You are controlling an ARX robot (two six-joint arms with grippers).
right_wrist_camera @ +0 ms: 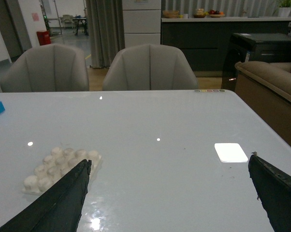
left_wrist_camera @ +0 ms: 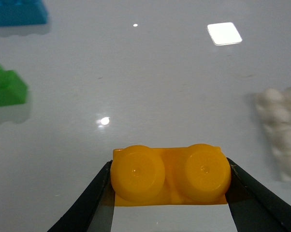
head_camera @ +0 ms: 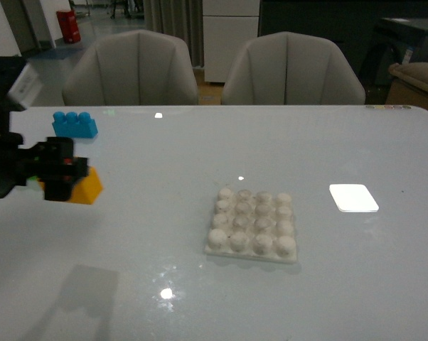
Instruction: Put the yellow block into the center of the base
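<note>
Three toy pieces on the desk (head_camera: 200,142) — one yellow block (left_wrist_camera: 169,176), one blue brick (head_camera: 75,125), one green brick (left_wrist_camera: 7,92); one white base (head_camera: 253,224); two chairs (head_camera: 132,67) beyond the far edge.

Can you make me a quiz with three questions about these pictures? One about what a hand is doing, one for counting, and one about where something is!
1. The right hand is:
A) shut on a brick
B) open and empty
C) shut on nothing

2. How many studs does the base have?
A) nine
B) twenty
C) sixteen

3. Where is the yellow block?
A) gripped in the left hand
B) on the base
C) in the right hand

Answers:
1. B, it gapes wide with nothing inside it.
2. C, there are four rows of four studs.
3. A, the left hand clamps the block at both ends, away from the base.
</note>
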